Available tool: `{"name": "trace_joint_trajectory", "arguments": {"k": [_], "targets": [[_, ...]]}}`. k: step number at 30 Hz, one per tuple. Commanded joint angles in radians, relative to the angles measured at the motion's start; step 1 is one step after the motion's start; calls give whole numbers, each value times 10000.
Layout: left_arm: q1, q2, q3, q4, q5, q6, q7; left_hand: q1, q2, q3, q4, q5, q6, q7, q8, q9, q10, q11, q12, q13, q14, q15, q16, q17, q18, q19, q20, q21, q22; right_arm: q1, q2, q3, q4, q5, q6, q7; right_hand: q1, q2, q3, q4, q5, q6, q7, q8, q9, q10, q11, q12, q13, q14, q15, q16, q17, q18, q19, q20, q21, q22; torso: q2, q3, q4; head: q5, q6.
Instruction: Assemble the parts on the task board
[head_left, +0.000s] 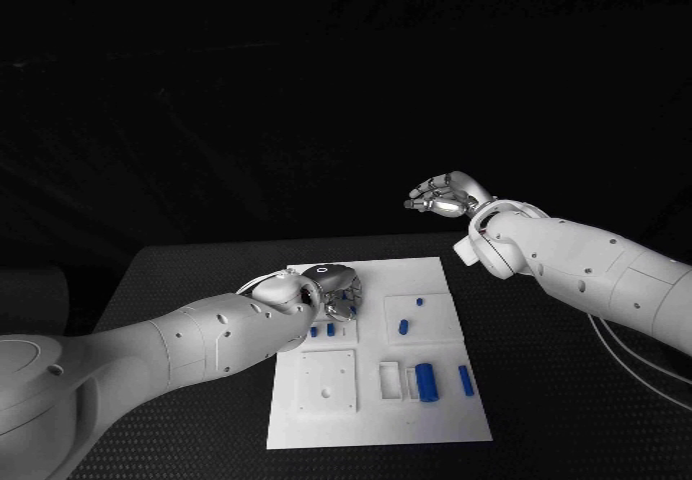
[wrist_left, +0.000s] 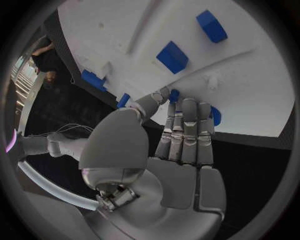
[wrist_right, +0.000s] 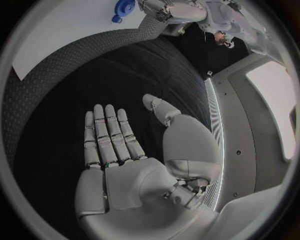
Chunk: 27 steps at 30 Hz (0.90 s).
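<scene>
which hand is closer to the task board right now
Left. The left hand is over the task board, its fingers reaching a blue part; the right hand hangs raised beyond the board's far right corner.

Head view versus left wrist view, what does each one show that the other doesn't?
Head view alone: the right hand raised beyond the table, and the whole board with its recesses. Left wrist view alone: the left hand's palm side, its fingertips close to a blue part. Both: the left hand over the board and blue parts lying on it.
</scene>
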Motion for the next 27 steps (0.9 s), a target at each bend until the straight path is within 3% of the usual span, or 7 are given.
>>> {"name": "trace_joint_trajectory", "arguments": {"k": [1,9,20,27], "targets": [[-56,60,-20,-92,-84,157,17,37,124,4,55,36,85,-30,-7,-19,129,-8,-30,-20,72,-1,95,27,214,86,-57,60,222,-1,10,1,33,-15,119,73,-51,56,-33,4,45,-77,223,63,-17,20,19,-55,-14,-89,10,21,-16,149,-67,32,-40,13,2,0,-4,0,-9],[-129,147,-20,-217,-262,276,-22,109,230,2,-5,40,261,-97,63,-38,343,-94,-4,-9,234,-88,329,115,232,201,-132,199,223,-1,-5,1,81,-15,128,67,-53,56,-36,5,45,-76,222,65,-19,21,18,-55,-14,-89,10,23,-19,151,-67,33,-41,16,5,4,-1,-8,-33],[-143,55,-42,-277,-517,263,-22,186,181,15,-110,41,289,-106,64,-62,378,-107,-29,-19,250,-102,366,118,227,206,-153,223,212,-1,-51,1,101,-15,138,65,-54,58,-39,4,45,-73,222,69,-21,22,17,-54,-14,-90,9,26,-22,153,-68,34,-44,20,-10,5,5,-29,-51],[-143,-13,-55,-229,-527,27,126,182,-123,-40,-218,3,158,-45,-25,-133,152,-29,-185,-97,231,-34,366,97,222,210,-128,231,196,-1,-63,1,105,-15,139,67,-55,62,-41,5,45,-72,221,71,-22,24,17,-53,-13,-91,9,27,-24,154,-68,35,-45,22,-3,-3,9,-42,-53]]}}
